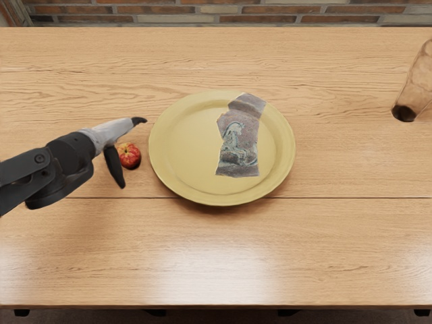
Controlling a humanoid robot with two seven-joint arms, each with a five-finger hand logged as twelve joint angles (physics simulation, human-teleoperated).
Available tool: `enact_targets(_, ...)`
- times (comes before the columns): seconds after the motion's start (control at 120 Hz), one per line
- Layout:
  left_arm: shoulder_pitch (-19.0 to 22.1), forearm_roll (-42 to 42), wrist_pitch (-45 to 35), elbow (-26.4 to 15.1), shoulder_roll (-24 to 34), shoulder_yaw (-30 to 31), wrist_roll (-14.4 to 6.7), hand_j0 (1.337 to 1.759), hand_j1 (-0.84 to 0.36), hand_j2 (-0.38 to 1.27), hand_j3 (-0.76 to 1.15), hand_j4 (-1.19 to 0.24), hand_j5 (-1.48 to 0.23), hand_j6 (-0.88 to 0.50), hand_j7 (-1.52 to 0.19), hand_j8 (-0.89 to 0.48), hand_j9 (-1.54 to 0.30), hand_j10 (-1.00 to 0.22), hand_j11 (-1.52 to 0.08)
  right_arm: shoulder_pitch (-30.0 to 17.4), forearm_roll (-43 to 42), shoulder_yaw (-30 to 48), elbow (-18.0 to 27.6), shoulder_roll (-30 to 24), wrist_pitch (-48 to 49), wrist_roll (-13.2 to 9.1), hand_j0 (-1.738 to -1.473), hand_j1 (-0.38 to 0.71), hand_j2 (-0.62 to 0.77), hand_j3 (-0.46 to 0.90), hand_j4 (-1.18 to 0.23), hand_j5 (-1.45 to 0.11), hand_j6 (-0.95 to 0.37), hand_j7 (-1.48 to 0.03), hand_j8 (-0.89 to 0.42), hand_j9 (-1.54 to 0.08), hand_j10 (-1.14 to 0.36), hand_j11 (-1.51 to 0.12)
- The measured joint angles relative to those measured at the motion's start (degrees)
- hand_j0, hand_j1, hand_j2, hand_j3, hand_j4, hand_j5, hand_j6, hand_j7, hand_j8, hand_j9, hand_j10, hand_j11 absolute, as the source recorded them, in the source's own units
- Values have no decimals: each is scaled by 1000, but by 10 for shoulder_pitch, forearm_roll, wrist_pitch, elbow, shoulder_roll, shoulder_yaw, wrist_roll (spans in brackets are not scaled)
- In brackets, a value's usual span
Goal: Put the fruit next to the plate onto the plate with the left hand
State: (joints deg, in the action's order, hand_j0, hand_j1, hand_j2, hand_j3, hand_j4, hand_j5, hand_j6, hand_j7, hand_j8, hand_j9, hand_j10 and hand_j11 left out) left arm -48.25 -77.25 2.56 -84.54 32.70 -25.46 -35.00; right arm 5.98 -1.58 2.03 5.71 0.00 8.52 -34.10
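A small red apple (pixel 129 155) lies on the wooden table just left of a large yellow plate (pixel 182 145). On the plate rests a flat grey-mauve shard with a worn picture (pixel 239 137). My left hand (pixel 126 147) comes in from the left edge and hovers right at the apple. Its fingers are spread: one points right above the fruit, another hangs down on its near-left side. The hand holds nothing, and the apple still sits on the table.
A brownish translucent glass-like object (pixel 414 91) shows at the right edge, far from the plate. A brick wall runs behind the table's far edge (pixel 216 27). The table's front edge runs along the bottom of the view.
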Motion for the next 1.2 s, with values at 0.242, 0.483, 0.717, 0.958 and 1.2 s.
enact_targets(0.242,0,-1,-20,45,-33,4,0,1658,167,33,0,-157,-199,-158,-199,-158,-199,-156,-199,0,0,0,0,0,0,0,-1658,-349,0,0,0,0,0,0,0,0,0,0)
enact_targets(0.483,0,-1,-36,76,-33,9,0,1658,94,46,0,-218,-279,-219,-278,-219,-278,-217,-278,0,0,0,0,0,0,0,-1658,-349,0,0,0,0,0,0,0,0,0,0)
enact_targets(0.717,9,0,-41,80,-53,9,0,1658,0,62,0,-296,-381,-298,-381,-297,-381,-296,-381,0,0,0,0,0,0,0,-1658,-349,0,0,0,0,0,0,0,0,0,0)
enact_targets(0.958,17,0,-50,80,-54,8,0,1659,-128,-47,422,-395,-493,-396,-494,-330,-522,-385,-475,0,0,0,1,0,0,0,-1658,-349,0,0,0,0,0,0,0,0,0,0)
enact_targets(1.2,18,2,-58,78,-48,9,0,1654,-298,108,184,-581,-765,-438,-766,-456,-741,-568,-751,0,0,-1,1,0,1,0,-1658,-349,0,0,0,0,0,0,0,0,0,0)
